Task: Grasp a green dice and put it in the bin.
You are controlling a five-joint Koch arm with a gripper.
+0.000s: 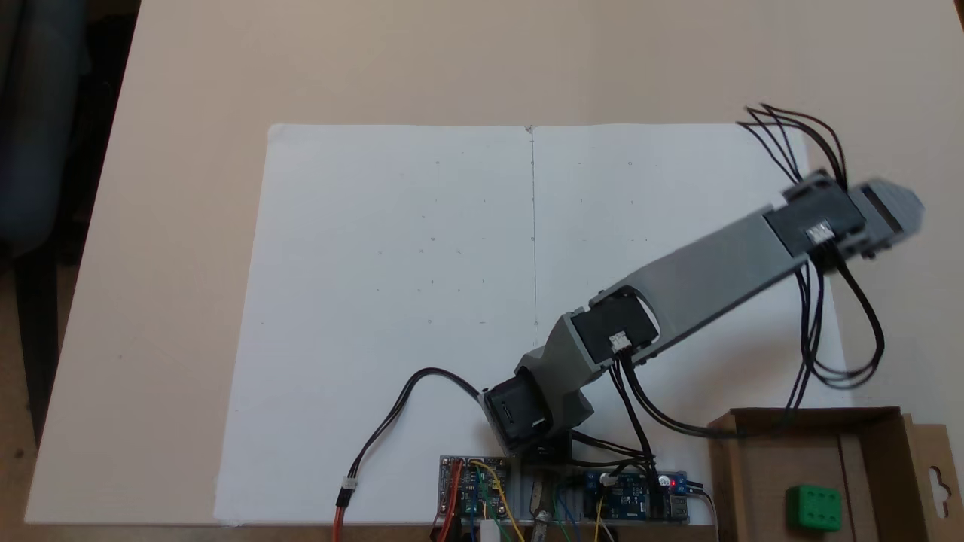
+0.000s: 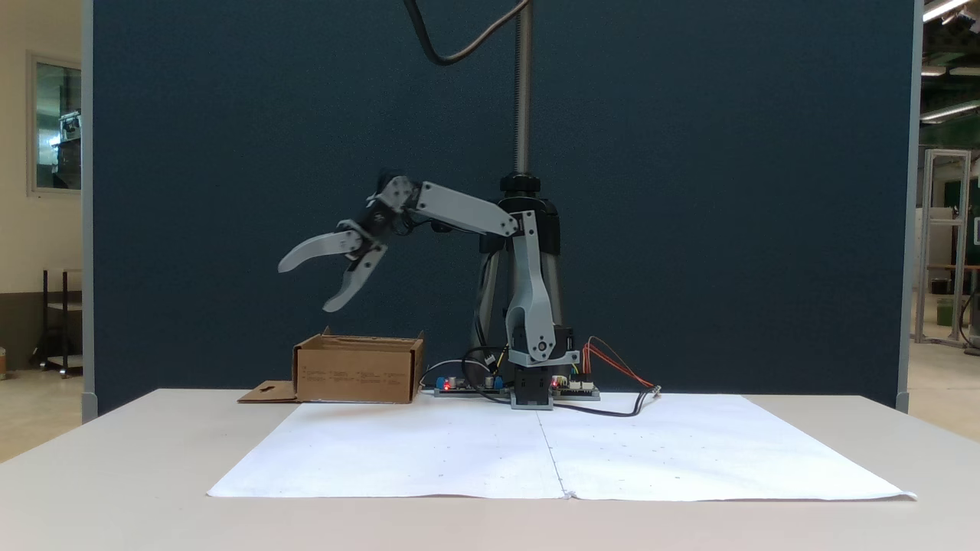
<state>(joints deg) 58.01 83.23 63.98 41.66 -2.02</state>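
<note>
The green dice (image 1: 813,508) lies inside the bin (image 1: 809,414), a brown cardboard box at the lower right of a fixed view, six pips facing up. From the front, in a fixed view, the bin (image 2: 356,371) stands left of the arm's base and its walls hide the dice. My gripper (image 2: 306,288) hangs open and empty well above the table in front of the bin, its two curved fingers spread wide and pointing down-left. The bin's side flap (image 1: 934,467) with a cut-out slot lies flat beside it.
A large white paper sheet (image 1: 467,301) covers the middle of the beige table. Circuit boards (image 1: 474,489) and loose cables sit around the arm's base (image 2: 532,390). A metal pole (image 2: 523,92) and a dark blue partition stand behind.
</note>
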